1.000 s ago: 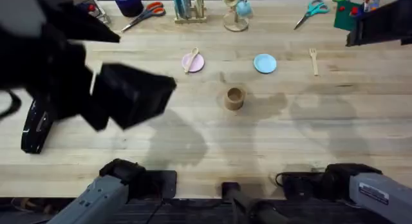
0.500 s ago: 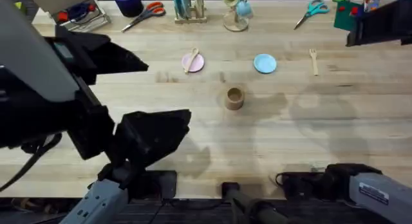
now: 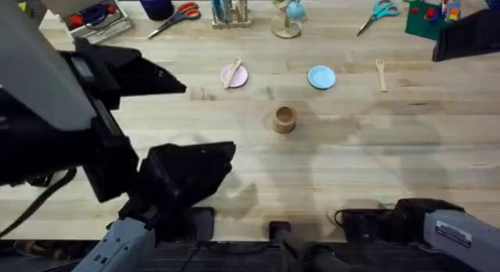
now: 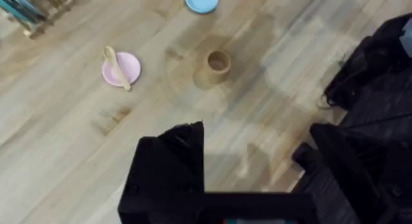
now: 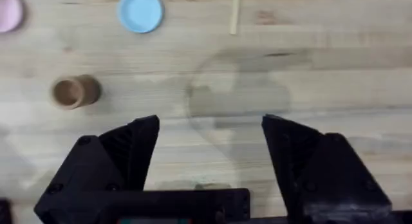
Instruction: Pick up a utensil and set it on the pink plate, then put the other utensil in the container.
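Table: pale wood planks, bearing every object listed below.

Left arm: large, dark and blurred, raised close under the overhead camera and covering the table's left side. Left gripper: in its wrist view the two black fingers stand well apart, wide open, nothing between them, held high above bare table.

Right arm: a dark block at the far right edge in the overhead view. Right gripper: black fingers spread wide, empty, above bare planks, nearer the robot than the blue plate and fork.

Cup: round, light-brown wood, upright near the table's centre, open mouth up, standing alone. Nothing can be seen inside it.

Pink plate: small and round, farther from the robot than the cup and to its left.

Blue plate: same size as the pink one, to its right, also beyond the cup; bare.

Spoon: pale wood, lying on the pink plate. In the left wrist view its bowl overhangs one rim and the handle tip just passes the opposite rim.

Fork: pale wood, flat on the table to the right of the blue plate and apart from it, tines pointing away from the robot.

Along the far edge: orange-handled scissors, teal-handled scissors, a dark-blue cup.
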